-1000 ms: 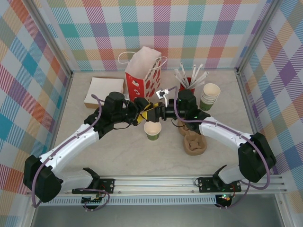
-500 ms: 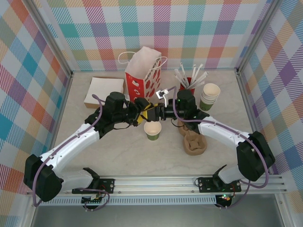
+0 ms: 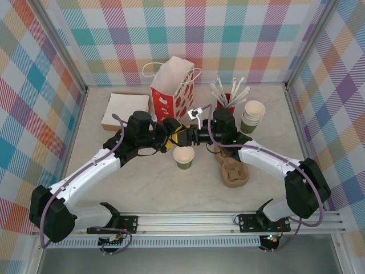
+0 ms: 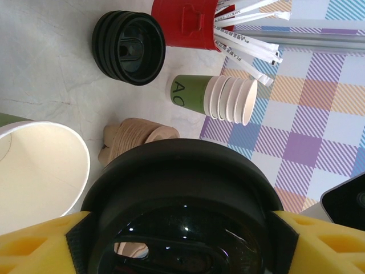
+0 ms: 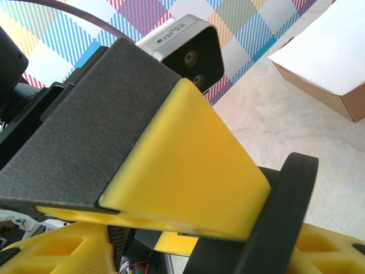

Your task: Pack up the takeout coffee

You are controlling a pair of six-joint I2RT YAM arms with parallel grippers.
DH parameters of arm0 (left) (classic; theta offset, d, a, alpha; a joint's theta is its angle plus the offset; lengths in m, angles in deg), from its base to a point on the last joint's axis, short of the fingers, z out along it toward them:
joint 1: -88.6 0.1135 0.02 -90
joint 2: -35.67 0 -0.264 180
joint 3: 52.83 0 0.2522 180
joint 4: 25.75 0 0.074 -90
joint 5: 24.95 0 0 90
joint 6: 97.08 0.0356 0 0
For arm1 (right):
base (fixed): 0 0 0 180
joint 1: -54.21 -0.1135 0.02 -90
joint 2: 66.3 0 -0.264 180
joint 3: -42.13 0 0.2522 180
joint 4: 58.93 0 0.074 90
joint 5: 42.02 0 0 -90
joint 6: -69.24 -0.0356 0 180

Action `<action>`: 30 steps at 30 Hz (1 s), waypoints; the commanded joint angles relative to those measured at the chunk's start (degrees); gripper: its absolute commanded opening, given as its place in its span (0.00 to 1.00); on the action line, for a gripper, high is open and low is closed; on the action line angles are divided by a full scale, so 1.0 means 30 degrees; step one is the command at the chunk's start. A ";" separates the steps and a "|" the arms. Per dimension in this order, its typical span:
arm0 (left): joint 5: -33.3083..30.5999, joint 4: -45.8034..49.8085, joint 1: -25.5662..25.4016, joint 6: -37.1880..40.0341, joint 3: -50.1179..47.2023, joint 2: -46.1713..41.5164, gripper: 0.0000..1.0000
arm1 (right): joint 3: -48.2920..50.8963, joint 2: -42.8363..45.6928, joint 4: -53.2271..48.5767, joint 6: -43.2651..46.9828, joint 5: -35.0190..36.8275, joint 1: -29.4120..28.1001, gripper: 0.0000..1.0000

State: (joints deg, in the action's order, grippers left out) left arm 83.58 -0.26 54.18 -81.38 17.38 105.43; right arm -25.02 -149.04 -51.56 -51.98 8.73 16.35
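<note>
The green paper cup [image 3: 183, 157] of the takeout coffee stands lidless mid-table; its cream inside [image 4: 34, 177] shows at the lower left of the left wrist view. Just above and behind it both grippers meet. My left gripper [image 3: 173, 137] is shut on a round black lid [image 4: 182, 194], one yellow finger at each side of its rim. My right gripper [image 3: 190, 136] faces it from the right. In the right wrist view the lid's edge [image 5: 285, 211] and the left arm's yellow finger [image 5: 182, 165] sit between the right gripper's [image 5: 211, 251] jaws; contact is unclear.
The red paper bag [image 3: 174, 85] stands open behind the grippers. A white box [image 3: 125, 109] lies at the back left. At the right are a red holder of straws [image 3: 227, 97], stacked green cups [image 3: 252, 117], stacked black lids [image 4: 128, 47] and brown cup trays.
The right gripper's jaws have narrowed around the lid. Both arms hold nearly the same place above the cup.
</note>
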 commanded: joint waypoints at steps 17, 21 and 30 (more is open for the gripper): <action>-0.0546 -0.0473 -0.0218 0.0262 0.0306 0.0018 0.71 | -0.0172 0.1242 -0.1259 0.0747 -0.0076 -0.0590 0.74; -0.0837 0.0424 -0.0211 0.0894 0.0516 -0.0012 0.71 | 0.0234 0.2059 -0.2769 0.1377 0.1065 -0.0577 0.84; -0.2565 0.5028 -0.0160 0.3558 0.1488 0.0001 0.70 | 0.0612 0.4547 -0.8819 0.3790 0.3967 -0.0393 1.00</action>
State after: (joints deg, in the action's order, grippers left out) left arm 78.68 8.24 53.86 -75.13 19.00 105.47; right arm -23.90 -138.57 -69.42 -45.03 16.73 15.01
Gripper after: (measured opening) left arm 0.708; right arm 0.996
